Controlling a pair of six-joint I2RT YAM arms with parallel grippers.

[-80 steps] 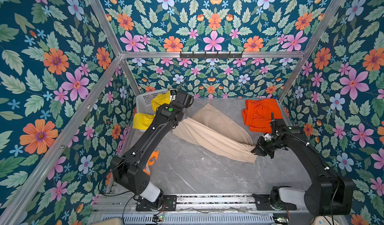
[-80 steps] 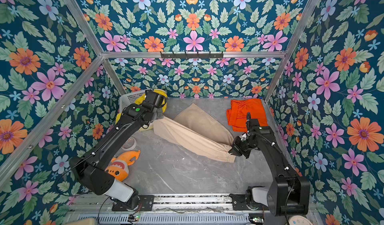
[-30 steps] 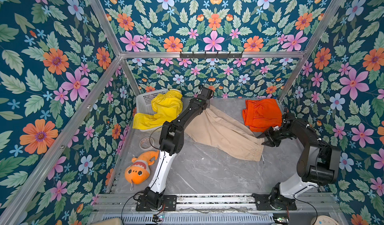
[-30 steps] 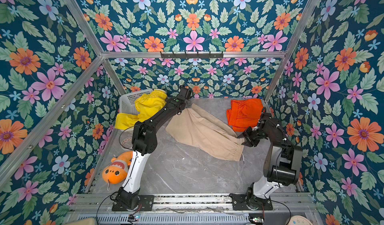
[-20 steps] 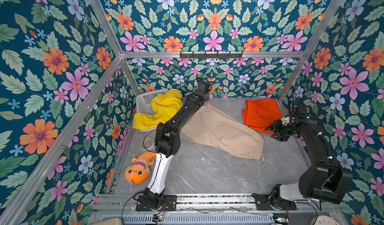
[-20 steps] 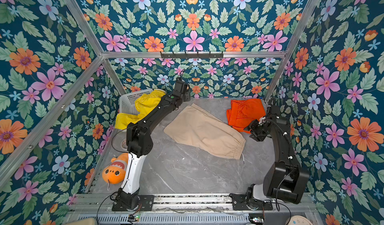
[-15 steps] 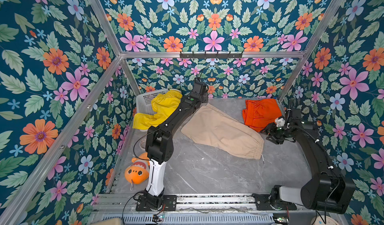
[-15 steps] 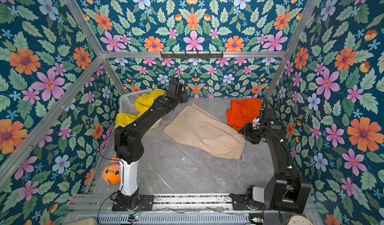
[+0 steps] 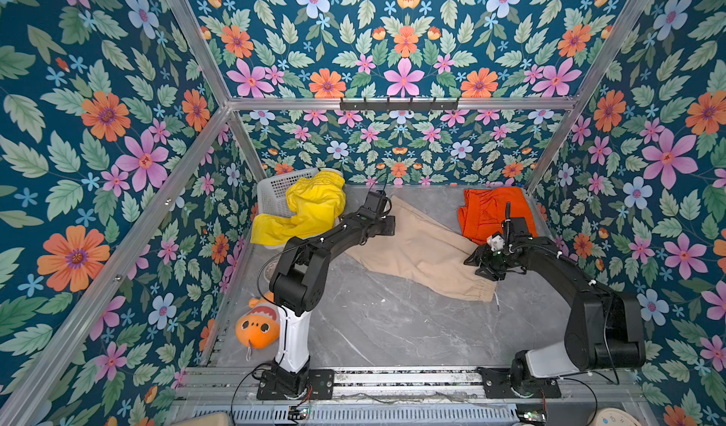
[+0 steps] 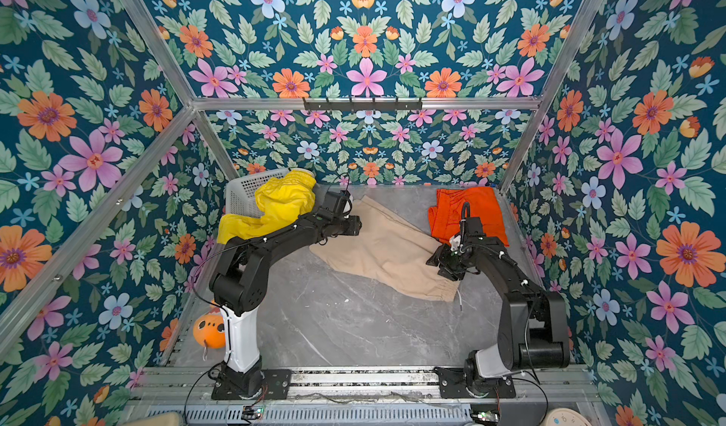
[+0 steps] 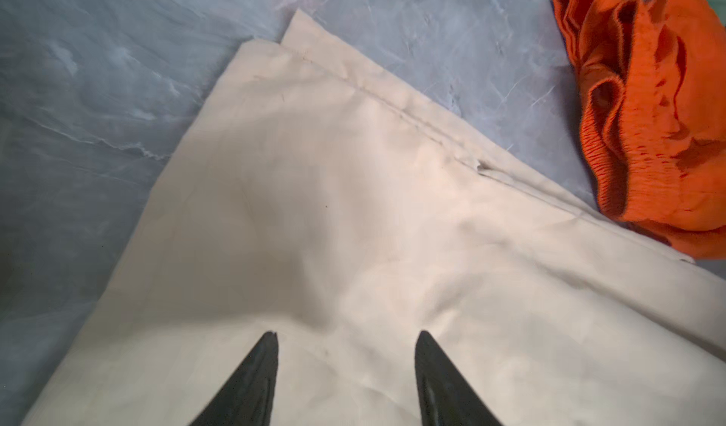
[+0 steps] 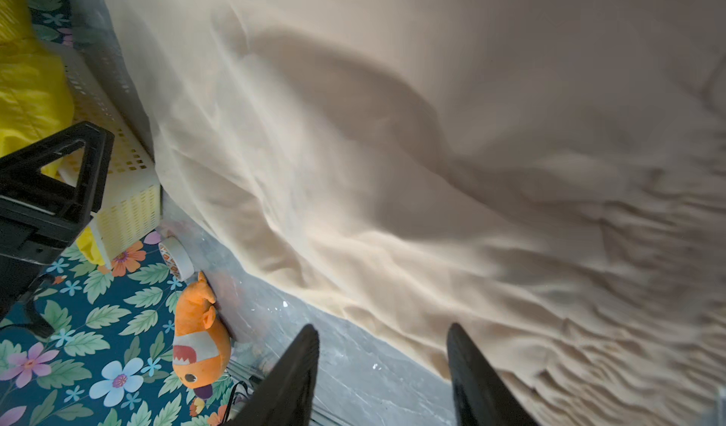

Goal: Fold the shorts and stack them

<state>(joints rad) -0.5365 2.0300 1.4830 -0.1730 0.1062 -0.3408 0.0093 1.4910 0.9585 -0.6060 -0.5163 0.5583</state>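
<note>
Table (image 9: 393,337): beige shorts (image 9: 424,255) were found lying flat across its middle
Beige shorts: were doubled over, two layers shown at the far hem, gathered waistband toward the right arm; no longer stretched between the grippers as earlier
Left gripper (image 11: 345,335): was seen with jaws apart and empty, over the beige cloth; had been drawn back from the far hem
Right gripper (image 12: 381,327): was seen with jaws spread, nothing held, over the waistband edge; had been brought away from the orange shorts (image 9: 491,211)
Orange shorts: were left folded at the far right corner, just beside the beige shorts, unmoved
Yellow shorts (image 9: 314,208): were draped over the white basket (image 9: 275,192) at far left, unmoved
</note>
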